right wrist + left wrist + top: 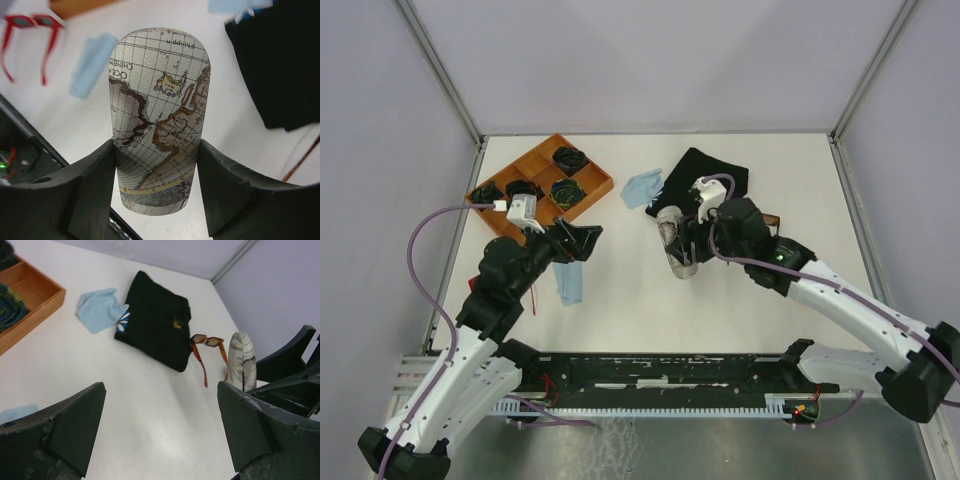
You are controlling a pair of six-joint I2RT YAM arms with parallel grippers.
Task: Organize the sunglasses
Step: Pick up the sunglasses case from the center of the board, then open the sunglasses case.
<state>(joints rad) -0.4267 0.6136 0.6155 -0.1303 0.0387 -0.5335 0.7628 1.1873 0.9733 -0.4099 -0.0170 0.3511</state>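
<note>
Brown-tinted sunglasses (207, 341) unfolded, beside black cloth (155, 320); red-framed sunglasses (31, 21) unfolded, dark lenses, lying flat.

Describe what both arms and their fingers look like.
Left arm and right arm: white links, black joints, a purple cable looping along each. A green light glows on the right arm. Fingers are matte black, broad wedges.

The left gripper (160, 410) has its fingers spread wide; the right gripper (157, 155) clamps the map-printed case (160, 90) between its own.
</note>
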